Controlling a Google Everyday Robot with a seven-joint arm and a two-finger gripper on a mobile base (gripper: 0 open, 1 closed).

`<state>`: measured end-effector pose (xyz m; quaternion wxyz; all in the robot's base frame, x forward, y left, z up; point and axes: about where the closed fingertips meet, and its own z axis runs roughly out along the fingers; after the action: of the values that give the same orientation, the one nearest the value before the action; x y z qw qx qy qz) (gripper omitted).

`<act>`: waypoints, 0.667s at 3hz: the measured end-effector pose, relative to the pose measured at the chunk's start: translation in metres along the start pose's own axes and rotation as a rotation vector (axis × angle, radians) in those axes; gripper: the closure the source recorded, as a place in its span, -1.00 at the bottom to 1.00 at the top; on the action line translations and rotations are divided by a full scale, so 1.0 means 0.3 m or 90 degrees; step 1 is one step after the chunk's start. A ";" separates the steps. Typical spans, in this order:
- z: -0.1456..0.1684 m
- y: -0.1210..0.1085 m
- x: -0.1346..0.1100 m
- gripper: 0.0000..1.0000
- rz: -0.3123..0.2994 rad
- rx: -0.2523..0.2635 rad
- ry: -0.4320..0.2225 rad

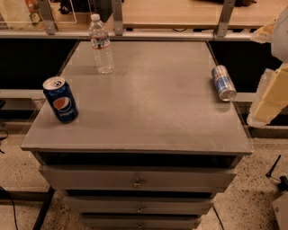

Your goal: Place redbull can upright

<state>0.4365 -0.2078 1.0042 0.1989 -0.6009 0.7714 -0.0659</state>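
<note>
Likely an office: grey drawer cabinet [135, 177], speckled floor [252, 202], desks [171, 11] behind; gripper [266, 99] at right edge.

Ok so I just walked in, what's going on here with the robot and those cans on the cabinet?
The robot has not picked anything up yet. The redbull can lies on its side near the right edge of the grey cabinet top, so it is not yet upright. The gripper hangs just off the cabinet's right side, near that can but apart from it. A Pepsi can stands upright at the left edge, and a water bottle stands at the back left.
</note>
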 end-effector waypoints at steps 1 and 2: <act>0.000 0.000 0.000 -1.00 0.000 0.000 0.000; 0.001 -0.010 -0.005 -1.00 0.008 0.005 0.002</act>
<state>0.4396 -0.2071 1.0052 0.2006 -0.5951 0.7752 -0.0684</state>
